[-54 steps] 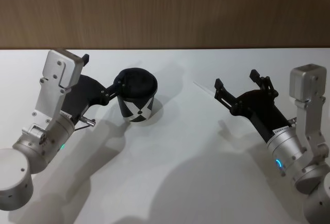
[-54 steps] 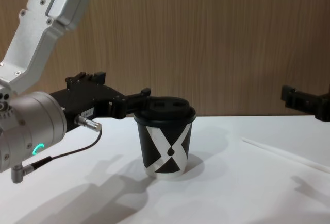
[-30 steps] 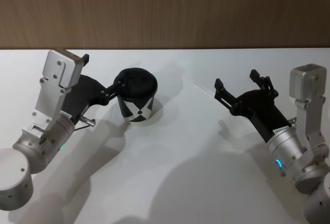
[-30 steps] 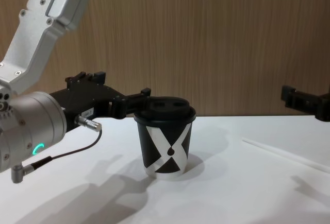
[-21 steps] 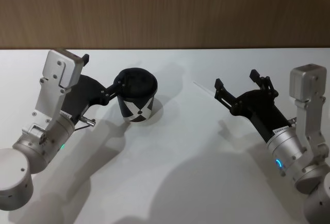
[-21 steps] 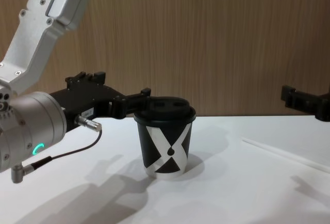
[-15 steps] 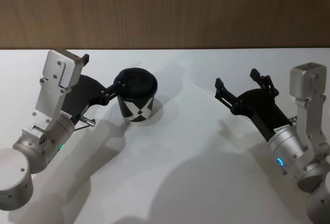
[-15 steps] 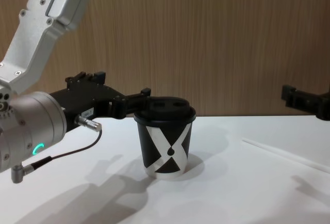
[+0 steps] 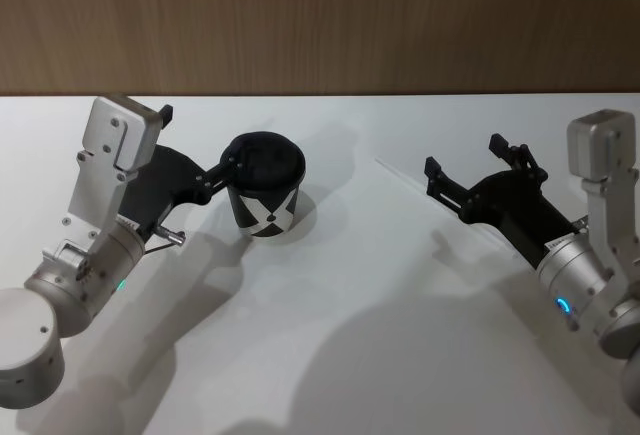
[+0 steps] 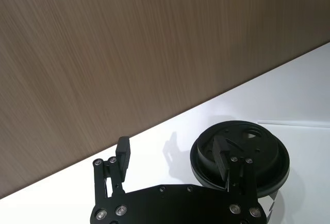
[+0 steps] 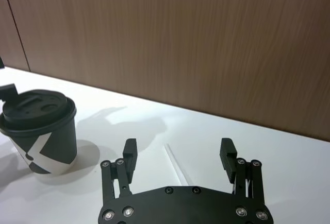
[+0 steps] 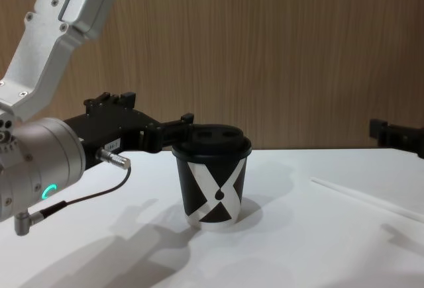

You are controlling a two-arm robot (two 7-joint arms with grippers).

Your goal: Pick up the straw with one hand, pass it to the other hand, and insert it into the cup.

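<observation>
Head view: our right gripper (image 9: 465,154) hangs open above the white straw (image 9: 400,173), which lies flat on the right of the table (image 9: 330,335). Our left gripper (image 9: 197,137), also open, sits beside the cup (image 9: 265,190) at left. We judge that a shallow descent could roll the thin straw away.

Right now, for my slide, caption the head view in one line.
Both open: left gripper beside the lidded cup, right gripper over the straw lying on the white table.

Matt white table (image 9: 350,305), wood-grain wall (image 9: 320,15), paper cup (image 9: 266,212) with smooth plastic lid (image 9: 266,160).
</observation>
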